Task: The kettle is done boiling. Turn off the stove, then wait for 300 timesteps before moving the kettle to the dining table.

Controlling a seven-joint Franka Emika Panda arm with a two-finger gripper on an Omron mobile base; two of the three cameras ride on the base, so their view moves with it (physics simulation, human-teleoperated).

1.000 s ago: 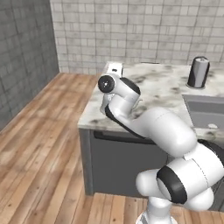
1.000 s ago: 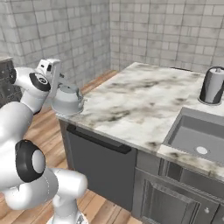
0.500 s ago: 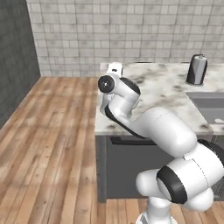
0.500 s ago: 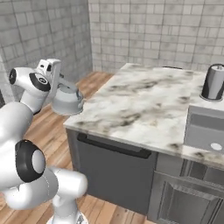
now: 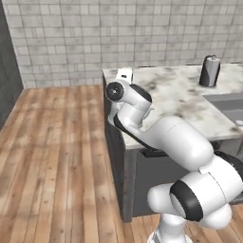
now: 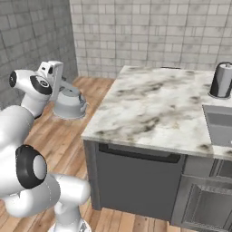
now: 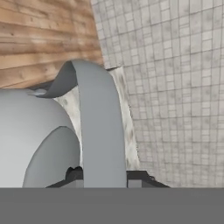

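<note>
Beside the marble bench's (image 6: 149, 108) near corner, the hand (image 6: 58, 81) is clamped on the handle of the kettle (image 6: 69, 103), carried in the air over the wooden floor (image 6: 90, 113). Keep the kettle level while travelling. Compared with a second ago, the bench has slid rightward in view; the grip is unchanged.

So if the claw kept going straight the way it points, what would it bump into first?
The claw is already shut on the kettle's handle, so the kettle comes first. Beyond it, probably the marble counter edge, then the tiled wall, though depth is hard to judge.
</note>
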